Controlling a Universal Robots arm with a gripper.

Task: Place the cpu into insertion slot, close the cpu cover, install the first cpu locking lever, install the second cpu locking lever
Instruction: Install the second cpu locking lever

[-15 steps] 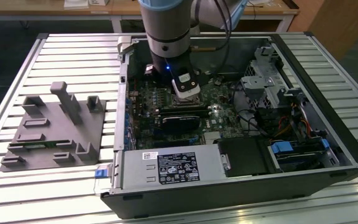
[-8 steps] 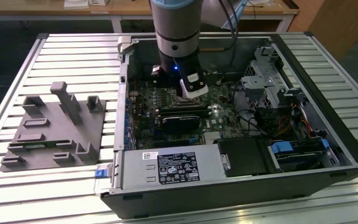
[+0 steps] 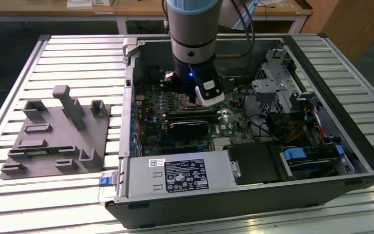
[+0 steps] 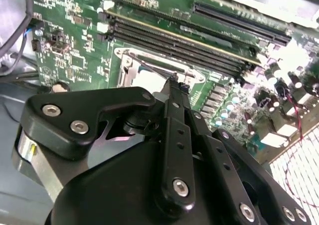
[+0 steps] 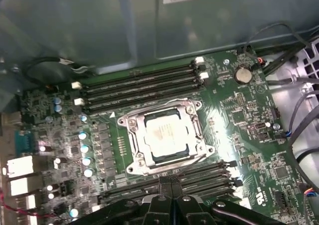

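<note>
Your grey arm with its pale blue collar point(image 3: 192, 29) comes down from above into the open black computer case point(image 3: 317, 161), wrist tilted slightly over the green motherboard point(image 3: 229, 122). In the first wrist view the black two-fingered gripper point(image 5: 171, 184) has its fingertips pressed together with nothing between them, poised just beside the edge of the socket, over the long black memory slots point(image 5: 199, 177) that run along that side. The pale silver-grey square cpu point(image 5: 167, 134) already lies flat in the silver-rimmed insertion slot point(image 5: 130, 123), and the thin silver metal cpu cover frame point(image 5: 197, 130) lies down around it, the chip showing through its cut-out. You cannot tell from these views whether the thin locking levers are latched; they blend into the frame's edges. In the second wrist view the gripper's black linkage point(image 4: 174, 150) hides most of the socket, leaving a corner of it visible. In the exterior view the arm's wrist blocks the socket. A grey moulded fixture tray point(image 3: 57, 136) sits on the slatted table point(image 3: 18, 63), close beside the case.
</note>
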